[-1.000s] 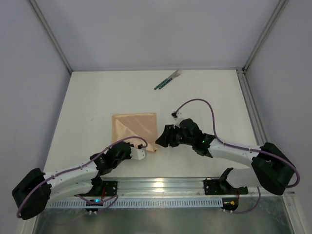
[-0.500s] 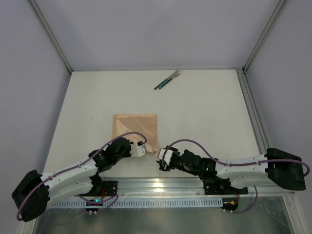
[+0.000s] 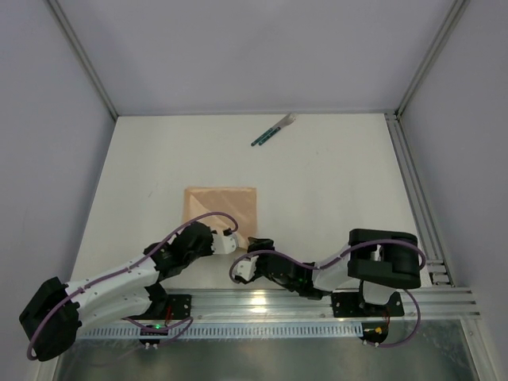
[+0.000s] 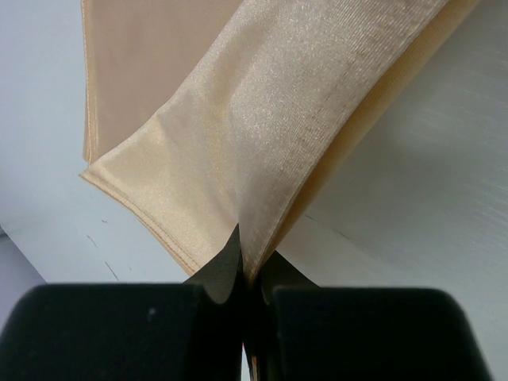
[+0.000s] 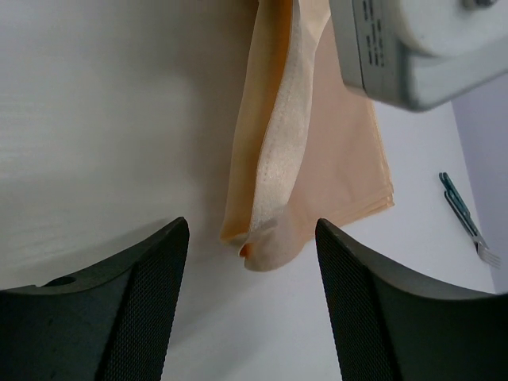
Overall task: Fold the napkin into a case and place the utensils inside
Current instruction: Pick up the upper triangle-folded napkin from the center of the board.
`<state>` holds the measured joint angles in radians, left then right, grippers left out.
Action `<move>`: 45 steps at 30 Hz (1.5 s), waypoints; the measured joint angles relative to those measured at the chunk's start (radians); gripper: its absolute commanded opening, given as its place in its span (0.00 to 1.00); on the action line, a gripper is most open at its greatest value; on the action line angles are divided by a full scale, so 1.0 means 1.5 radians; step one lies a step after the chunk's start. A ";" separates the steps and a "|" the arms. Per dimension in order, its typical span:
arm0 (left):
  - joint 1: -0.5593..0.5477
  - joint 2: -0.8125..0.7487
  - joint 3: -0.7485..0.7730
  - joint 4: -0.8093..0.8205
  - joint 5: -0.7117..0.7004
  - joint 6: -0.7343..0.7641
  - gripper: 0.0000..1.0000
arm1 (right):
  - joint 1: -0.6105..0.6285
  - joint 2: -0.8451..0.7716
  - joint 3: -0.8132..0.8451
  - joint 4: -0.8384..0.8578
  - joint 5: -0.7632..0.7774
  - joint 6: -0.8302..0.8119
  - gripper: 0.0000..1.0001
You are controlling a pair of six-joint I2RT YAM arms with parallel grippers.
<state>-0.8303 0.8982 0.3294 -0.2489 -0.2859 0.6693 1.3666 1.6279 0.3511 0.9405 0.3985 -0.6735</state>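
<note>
Jaws wide and empty, right gripper [image 5: 250, 230] has reached in to the napkin's near right corner. Beside it, left gripper [image 4: 242, 274], shut, pinches the napkin's [image 3: 221, 206] near left part up. By the far edge the utensils [image 3: 273, 130] wait, so folding looks unfinished.

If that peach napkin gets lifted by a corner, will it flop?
Probably floppy: pinched by the left gripper, the napkin drapes in a curved fold. Likely light, as its layers fit between shut jaws. Its sheen hints it may slip.
</note>
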 measured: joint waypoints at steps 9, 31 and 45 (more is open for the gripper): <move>0.002 0.000 0.018 -0.019 0.014 -0.010 0.00 | 0.000 0.111 0.055 0.051 0.049 -0.031 0.61; 0.006 0.018 -0.042 0.020 0.017 -0.003 0.12 | 0.000 0.105 0.064 0.036 0.123 -0.025 0.04; 0.005 -0.003 -0.104 0.108 -0.051 0.036 0.12 | 0.000 0.105 0.062 0.029 0.116 -0.019 0.04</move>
<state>-0.8223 0.8940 0.1738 -0.0872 -0.3630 0.7238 1.3670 1.7847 0.4446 0.9844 0.5728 -0.7013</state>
